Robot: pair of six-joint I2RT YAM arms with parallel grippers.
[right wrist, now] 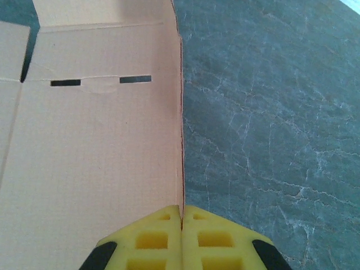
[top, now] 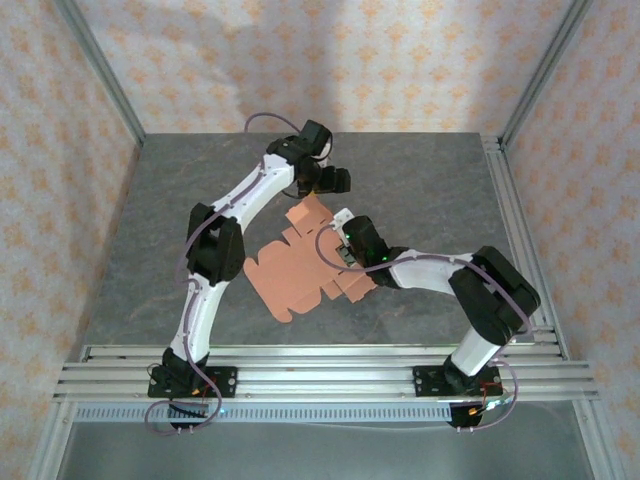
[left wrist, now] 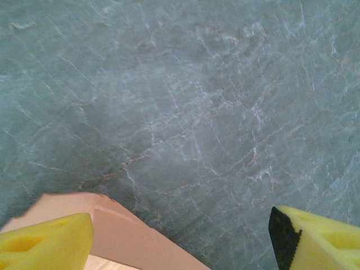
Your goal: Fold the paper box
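The paper box point(top: 300, 265) is a salmon-orange die-cut sheet, mostly flat on the grey table. Its right edge is pinched upright between the yellow fingers of my right gripper point(right wrist: 181, 216), which is shut on the sheet point(right wrist: 101, 157); two slots point(right wrist: 135, 79) show near a crease. In the top view that gripper point(top: 345, 248) sits over the sheet's right part. My left gripper point(top: 335, 182) hovers just beyond the sheet's far flap point(top: 308, 215). It is open, its fingers point(left wrist: 48, 242) wide apart, with a corner of the cardboard point(left wrist: 129, 236) beside its left finger.
The dark marbled table point(top: 430, 190) extends around the sheet. Aluminium rails point(top: 320, 365) run along the near edge and another rail point(top: 510, 220) down the right side. Patterned walls enclose the cell.
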